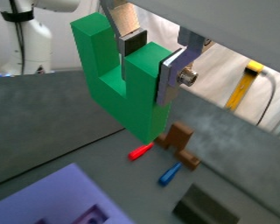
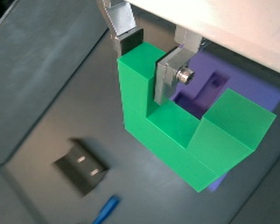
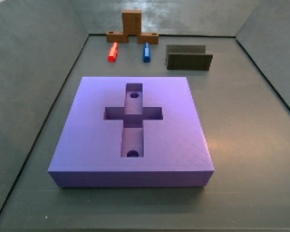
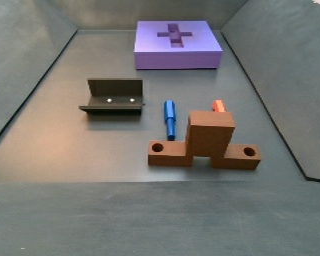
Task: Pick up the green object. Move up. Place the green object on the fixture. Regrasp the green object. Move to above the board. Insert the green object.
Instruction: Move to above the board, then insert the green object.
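My gripper (image 1: 152, 59) is shut on one prong of the green object (image 1: 119, 87), a bright green U-shaped piece, and holds it in the air well above the floor. Both wrist views show the grip (image 2: 150, 59), with the green object (image 2: 166, 140) hanging below the fingers. The purple board (image 2: 215, 80) lies beneath and beside it and also shows in a wrist view (image 1: 49, 197). The dark fixture (image 2: 84, 166) stands on the floor apart from it. Both side views show the board (image 3: 172, 109) (image 4: 203, 50) and the fixture (image 3: 188, 58) (image 4: 113, 95), but not the gripper or the green object.
An orange-brown upright stand (image 4: 210, 140) (image 3: 134, 25) (image 1: 178, 140) stands near a wall. A red peg (image 3: 113, 51) (image 1: 140, 152) and a blue peg (image 4: 168, 118) (image 3: 148, 52) (image 1: 170, 173) lie on the floor beside it. Low grey walls ring the floor.
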